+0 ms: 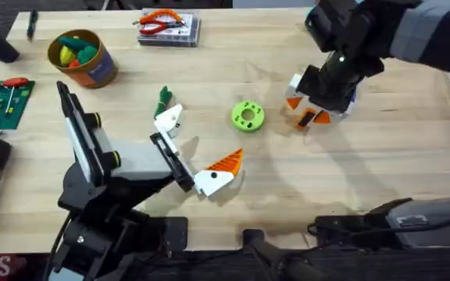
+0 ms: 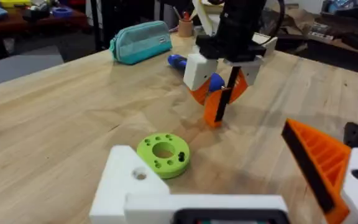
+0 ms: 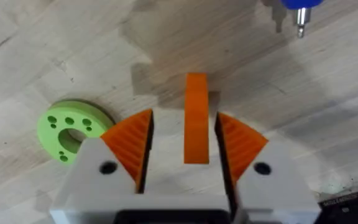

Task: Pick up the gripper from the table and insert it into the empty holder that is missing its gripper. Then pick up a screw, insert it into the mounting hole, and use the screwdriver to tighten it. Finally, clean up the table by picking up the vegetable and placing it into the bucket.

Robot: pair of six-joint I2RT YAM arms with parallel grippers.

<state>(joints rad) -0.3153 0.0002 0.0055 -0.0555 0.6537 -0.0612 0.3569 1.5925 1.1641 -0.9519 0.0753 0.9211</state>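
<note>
Orange finger piece (image 3: 196, 118) stood upright between spread pads of right gripper (image 3: 185, 146), far right on table (image 1: 366, 172). Left gripper (image 1: 198, 148) spread wide, empty, near centre. Vegetable (image 1: 163, 99) just beyond it. Bucket (image 1: 92, 70) far left. Green disc (image 1: 247, 115) between grippers.

1. The right gripper (image 3: 184, 140) hangs over the wooden table (image 3: 55, 43), its orange ribbed pads (image 3: 132, 143) parted.
2. An upright orange piece (image 3: 196, 118) stands between them.
3. A lime-green disc (image 3: 69, 127) lies beside one pad.
4. A blue-handled screwdriver (image 3: 300, 12) lies farther off.
</note>
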